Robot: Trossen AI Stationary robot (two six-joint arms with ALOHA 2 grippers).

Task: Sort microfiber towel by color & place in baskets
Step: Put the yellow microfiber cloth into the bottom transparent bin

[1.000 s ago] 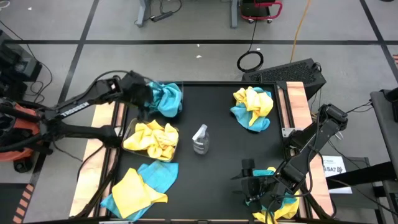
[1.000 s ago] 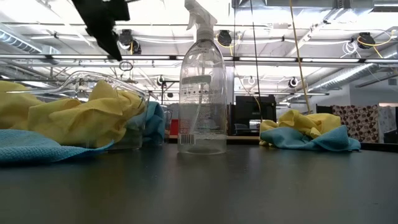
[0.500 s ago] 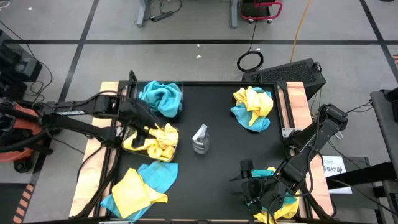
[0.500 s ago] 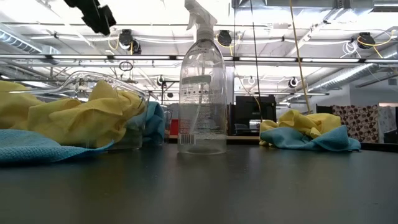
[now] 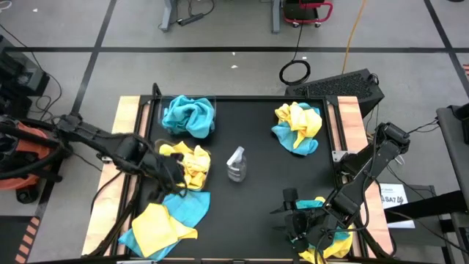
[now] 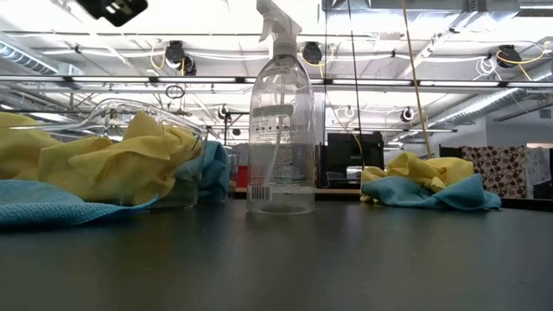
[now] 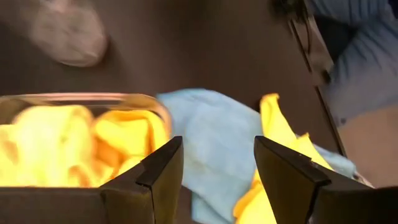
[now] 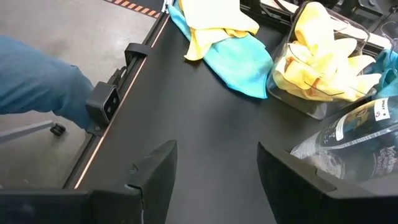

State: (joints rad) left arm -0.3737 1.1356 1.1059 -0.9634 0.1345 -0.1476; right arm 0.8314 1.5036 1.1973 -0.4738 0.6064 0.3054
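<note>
Teal towels (image 5: 189, 116) fill the far-left basket. Yellow towels (image 5: 187, 163) fill the basket (image 7: 93, 97) nearer the front. My left gripper (image 5: 172, 174) hangs open and empty above the table, between that basket and a loose pile at the near left, where a yellow towel (image 5: 154, 224) lies partly on a teal one (image 5: 189, 205). Another yellow-and-teal heap (image 5: 297, 126) lies at the far right. My right gripper (image 5: 293, 214) waits open and empty at the near right, beside more towels (image 5: 326, 246).
A clear spray bottle (image 5: 236, 163) stands upright mid-table, right of the yellow basket. Bare black tabletop stretches between it and the right-hand heap. The table has raised wooden side rails (image 5: 352, 125). A person's blue-clad limb (image 8: 37, 81) shows beyond the table edge in the right wrist view.
My left gripper has swung from beside the teal basket at the far left toward the near edge, passing over the yellow basket, and now hangs just short of the near-left pile. It has rolled a little on the way and stayed open. The towels have kept still.
</note>
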